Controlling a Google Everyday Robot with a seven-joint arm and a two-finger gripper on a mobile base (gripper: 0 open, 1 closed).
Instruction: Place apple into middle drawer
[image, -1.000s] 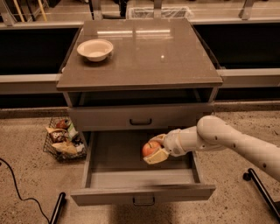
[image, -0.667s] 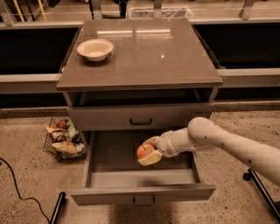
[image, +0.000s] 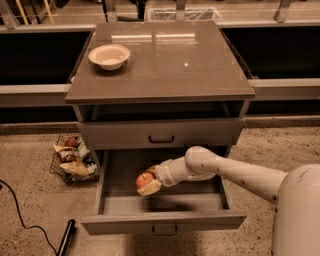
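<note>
The apple (image: 144, 179) is small, round and red-orange. My gripper (image: 148, 181) is shut on it and holds it inside the open middle drawer (image: 109, 205), left of the drawer's centre and just above its floor. The drawer is grey, pulled far out, with low side walls and a small dark handle on its front. My white arm (image: 235, 172) reaches in from the right over the drawer's right side.
A cream bowl (image: 109, 55) stands on the cabinet top (image: 175, 65) at the back left. The drawer above (image: 161, 134) is closed with a black handle. A wire basket of snacks (image: 71, 160) sits on the floor at the left. A black cable (image: 25, 220) runs across the floor.
My gripper has moved left and slightly lower inside the drawer, still holding the apple.
</note>
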